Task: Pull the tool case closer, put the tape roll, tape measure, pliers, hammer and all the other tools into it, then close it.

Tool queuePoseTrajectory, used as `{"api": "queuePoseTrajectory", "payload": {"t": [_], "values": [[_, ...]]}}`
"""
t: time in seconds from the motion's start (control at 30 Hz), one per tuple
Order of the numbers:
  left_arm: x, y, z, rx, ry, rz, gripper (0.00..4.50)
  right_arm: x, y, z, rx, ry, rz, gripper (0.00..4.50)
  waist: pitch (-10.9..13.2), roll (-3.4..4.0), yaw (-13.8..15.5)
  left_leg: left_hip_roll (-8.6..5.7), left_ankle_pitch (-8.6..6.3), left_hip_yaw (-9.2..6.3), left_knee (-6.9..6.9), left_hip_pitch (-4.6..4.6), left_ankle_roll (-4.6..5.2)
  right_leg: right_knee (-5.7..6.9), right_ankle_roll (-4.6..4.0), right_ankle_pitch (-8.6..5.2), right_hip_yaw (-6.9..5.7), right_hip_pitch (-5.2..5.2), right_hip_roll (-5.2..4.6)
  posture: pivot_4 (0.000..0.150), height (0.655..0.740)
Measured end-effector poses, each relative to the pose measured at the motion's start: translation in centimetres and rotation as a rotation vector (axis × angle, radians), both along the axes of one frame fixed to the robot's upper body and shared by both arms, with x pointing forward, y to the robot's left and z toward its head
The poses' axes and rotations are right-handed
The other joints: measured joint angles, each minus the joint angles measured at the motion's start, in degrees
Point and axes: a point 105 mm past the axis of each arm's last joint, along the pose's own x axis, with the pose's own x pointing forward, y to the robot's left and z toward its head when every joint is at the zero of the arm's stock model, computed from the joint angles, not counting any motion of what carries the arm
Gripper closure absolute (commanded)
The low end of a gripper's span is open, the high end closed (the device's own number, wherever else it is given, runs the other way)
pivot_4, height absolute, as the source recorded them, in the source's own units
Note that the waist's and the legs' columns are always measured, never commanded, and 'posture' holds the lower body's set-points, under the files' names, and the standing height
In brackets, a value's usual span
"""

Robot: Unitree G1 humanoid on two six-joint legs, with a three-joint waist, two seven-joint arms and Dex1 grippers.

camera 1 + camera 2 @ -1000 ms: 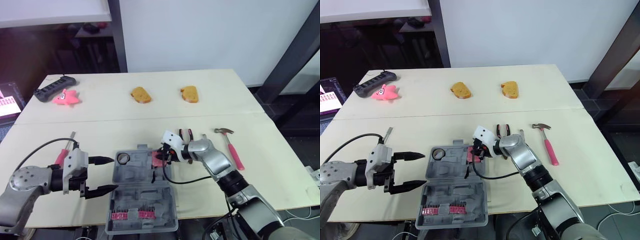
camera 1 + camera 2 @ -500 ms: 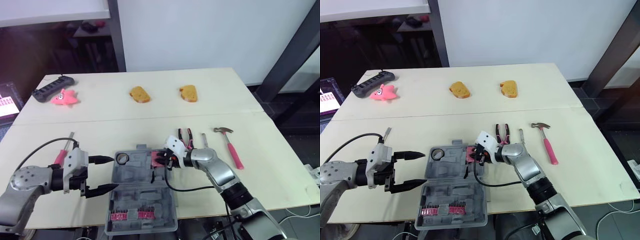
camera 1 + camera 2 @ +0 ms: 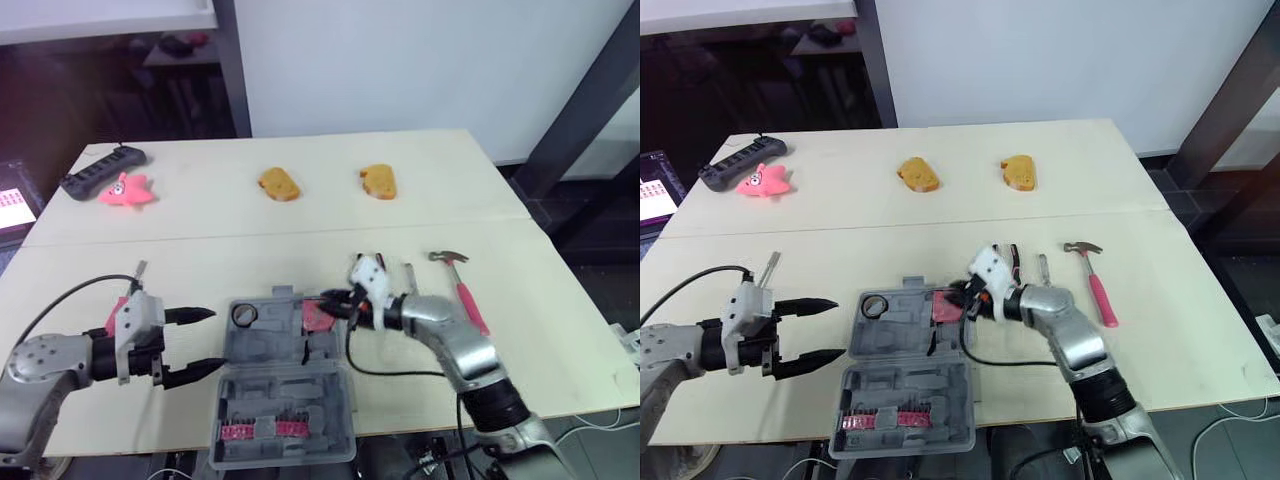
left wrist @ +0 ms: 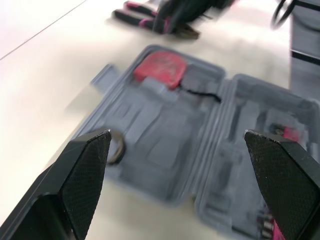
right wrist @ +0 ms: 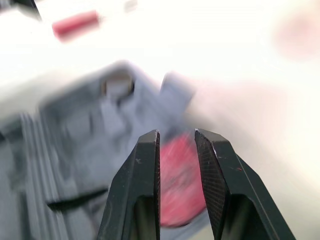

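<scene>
With my left tool (image 3: 840, 326) wide, my right tool (image 5: 176, 137), narrow and empty, hangs beside the tape measure (image 3: 944, 308) in the case (image 3: 890, 385); a sweep could flick it out.

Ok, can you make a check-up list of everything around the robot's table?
Surface: cream table, two boards joined.
Job's things: open grey plastic tool case holds black tape roll and red tape measure; pink-handled hammer, pink-handled pliers, small metal tool, red-handled screwdriver lie outside.
Clutter: two yellow-brown bread-like pieces, pink starfish toy, black power strip.
Grippers: left gripper open beside case; right gripper slightly open near tape measure, holding nothing.
Cables: black cable from right arm crosses case.
Surroundings: white wall, dark slanted post.
</scene>
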Motion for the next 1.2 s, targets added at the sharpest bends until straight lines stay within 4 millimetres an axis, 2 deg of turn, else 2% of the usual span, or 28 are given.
{"api": "queuePoseTrajectory", "payload": {"t": [0.03, 0.1, 0.17, 0.27, 0.33, 0.37, 0.43, 0.57, 0.63, 0.77, 1.2], "values": [[-0.2, 1.5, -0.1, 0.011, 0.011, 0.057, 0.00, -0.7, -2.2, 1.0, -0.012, -0.023, -0.024, 3.32, 0.0, 0.00, 0.4, -0.01, -0.03, -0.01, -0.04, 0.00, 0.05, -0.05, 0.03, -0.04, -0.06, 0.03, -0.04, 0.150, 0.7400], [-0.7, 5.0, -0.5, 0.035, 0.044, 0.192, 0.00, -1.9, -6.8, 1.5, -0.063, -0.016, -0.114, 3.32, 0.0, -0.03, 1.1, -0.02, -0.20, 0.01, -0.08, 0.00, 0.35, -0.19, 0.02, -0.10, -0.08, 0.05, -0.04, 0.150, 0.7400], [-1.0, 7.1, -0.6, 0.049, 0.048, 0.270, 0.00, -2.8, -9.2, 1.2, -0.078, 0.024, -0.169, 3.32, 0.0, -0.06, 1.3, -0.02, -0.26, 0.03, -0.08, 0.02, 0.45, -0.21, -0.17, -0.21, -0.08, 0.06, -0.04, 0.150, 0.7400], [-1.2, 9.2, -0.2, 0.074, 0.021, 0.336, 0.00, -4.8, -11.5, -0.1, -0.108, 0.088, -0.198, 2.42, 0.1, -0.06, 1.4, -0.02, -0.26, 0.07, -0.04, 0.02, 0.45, -0.21, -0.23, -0.24, -0.07, 0.08, -0.04, 0.150, 0.7400], [-1.8, 11.8, -0.2, 0.095, 0.026, 0.428, 0.00, -6.0, -14.3, -1.0, -0.133, 0.133, -0.276, 1.45, 0.1, -0.13, 1.4, -0.02, -0.26, 0.13, 0.05, 0.04, 0.45, -0.24, -0.34, -0.30, -0.04, 0.14, -0.05, 0.150, 0.7400], [-2.1, 12.5, -0.2, 0.094, 0.027, 0.457, 0.00, -6.3, -15.3, -1.2, -0.134, 0.145, -0.308, 0.86, 0.2, -0.17, 1.3, -0.02, -0.26, 0.16, 0.07, 0.06, 0.45, -0.24, -0.34, -0.30, -0.02, 0.16, -0.06, 0.150, 0.7400], [-2.3, 13.1, -0.3, 0.099, 0.027, 0.467, 0.00, -6.7, -16.4, -1.5, -0.139, 0.140, -0.342, 0.03, 0.2, -0.19, 1.2, -0.01, -0.26, 0.22, 0.12, 0.14, 0.44, -0.23, -0.41, -0.24, 0.01, 0.19, -0.08, 0.150, 0.7400], [-3.4, 15.6, -1.2, 0.122, 0.066, 0.538, 0.00, -8.2, -19.2, -2.7, -0.172, 0.156, -0.429, 0.03, 0.2, -0.22, 1.2, -0.01, -0.25, 0.21, 0.08, 0.15, 0.43, -0.20, -0.41, -0.25, 0.00, 0.16, -0.08, 0.150, 0.7400], [-3.6, 16.6, -1.2, 0.126, 0.064, 0.574, 0.00, -8.4, -19.9, -3.0, -0.184, 0.154, -0.453, 0.03, 0.2, -0.22, 1.2, -0.01, -0.25, 0.22, 0.09, 0.13, 0.43, -0.20, -0.41, -0.25, 0.00, 0.14, -0.08, 0.150, 0.7400], [-3.7, 17.2, -1.2, 0.139, 0.054, 0.581, 0.00, -8.5, -19.9, -3.1, -0.196, 0.126, -0.447, 0.03, 0.2, -0.22, 1.3, -0.01, -0.25, 0.22, 0.08, 0.14, 0.43, -0.20, -0.41, -0.24, 0.01, 0.16, -0.08, 0.150, 0.7400], [-3.1, 16.7, -1.5, 0.127, 0.049, 0.559, 0.00, -8.3, -18.6, -2.9, -0.181, 0.104, -0.438, 0.03, 0.2, -0.22, 1.3, -0.01, -0.25, 0.21, 0.09, 0.14, 0.43, -0.17, -0.39, -0.24, 0.01, 0.19, -0.08, 0.150, 0.7400]]}}
